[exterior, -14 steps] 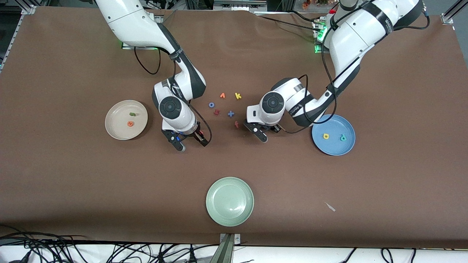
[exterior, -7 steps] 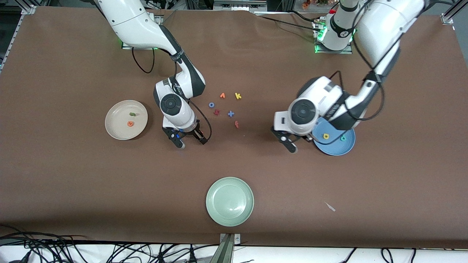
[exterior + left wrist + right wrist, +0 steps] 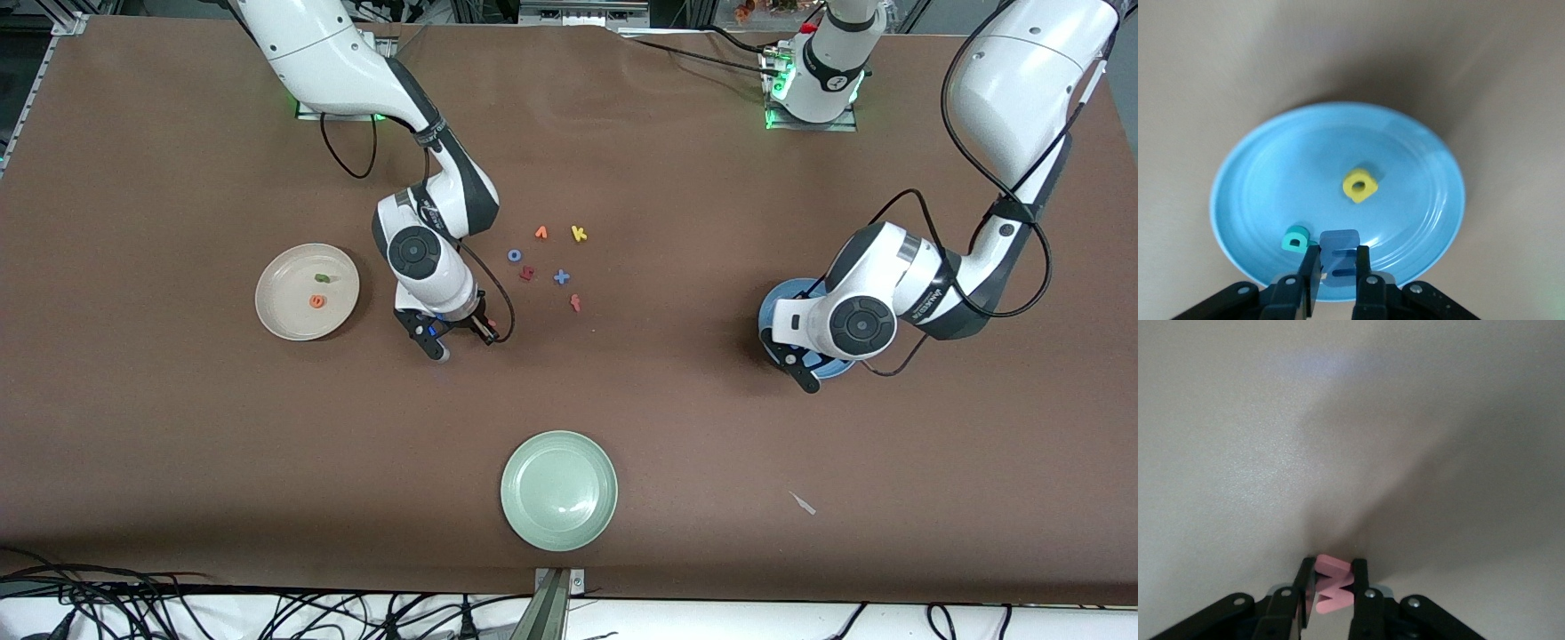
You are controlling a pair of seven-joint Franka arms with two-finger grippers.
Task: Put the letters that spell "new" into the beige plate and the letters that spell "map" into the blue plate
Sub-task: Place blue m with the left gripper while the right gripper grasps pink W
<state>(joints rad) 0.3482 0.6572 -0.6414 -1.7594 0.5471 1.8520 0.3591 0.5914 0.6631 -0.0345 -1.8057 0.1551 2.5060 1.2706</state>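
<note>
At the right of the front frame, the left gripper [image 3: 807,373] hangs over the blue plate [image 3: 772,311], at the plate's lower edge, and the arm's wrist covers most of it. The left wrist view shows the gripper's jaws closed on the blue m [image 3: 1339,261], which is pinched upright between the fingers above the plate's rim. Two more letters lie in the blue plate: the yellow a [image 3: 1359,185] near its middle and the teal p [image 3: 1295,238] close to the rim, just beside the held m.

Left of centre in the front frame, the right gripper [image 3: 455,338] is low over bare brown table [image 3: 178,444], between the beige plate [image 3: 277,316] and the loose cluster of letters. Its jaws are clamped on the salmon-red w [image 3: 1331,590], seen in the right wrist view standing between the fingers.

The beige plate, at mid-left of the front frame, holds two letters: the green n [image 3: 321,278] and the orange e [image 3: 316,301], lying near each other and apart.

Six spare letters lie on the table at the frame's centre: an orange v [image 3: 540,233], a yellow k [image 3: 579,234], a blue o [image 3: 514,255], a dark red letter [image 3: 527,273], a blue x [image 3: 561,277] and a red-orange letter [image 3: 575,303].

There are three plates in all; the third, a pale green plate [image 3: 559,491], sits at lower centre.
</note>
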